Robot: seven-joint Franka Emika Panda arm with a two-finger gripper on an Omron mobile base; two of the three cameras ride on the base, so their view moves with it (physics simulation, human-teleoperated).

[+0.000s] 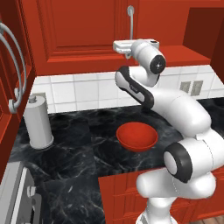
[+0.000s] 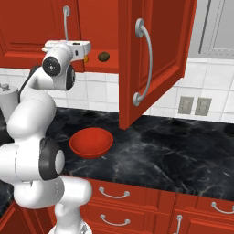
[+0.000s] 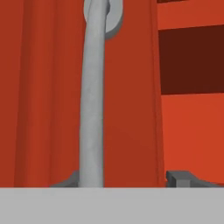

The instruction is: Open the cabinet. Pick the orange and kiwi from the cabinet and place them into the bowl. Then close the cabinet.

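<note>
One kiwi [image 2: 103,56], one bowl [image 2: 91,142], one open cabinet [image 2: 155,55] door.

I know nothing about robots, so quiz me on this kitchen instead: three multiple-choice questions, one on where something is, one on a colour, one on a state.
1. Where is the kiwi?
A. In the bowl
B. Inside the cabinet
C. On the counter

2. What colour is the bowl?
A. Red
B. White
C. Blue

3. What state is the bowl in?
A. Holding an orange
B. Turned upside down
C. Upright and empty

Answers:
1 B: in the right base view the kiwi sits inside the cabinet, seen past its open door.
2 A: the bowl is glossy red against the black counter.
3 C: both base views look into the bowl's hollow and nothing lies in it.
</note>
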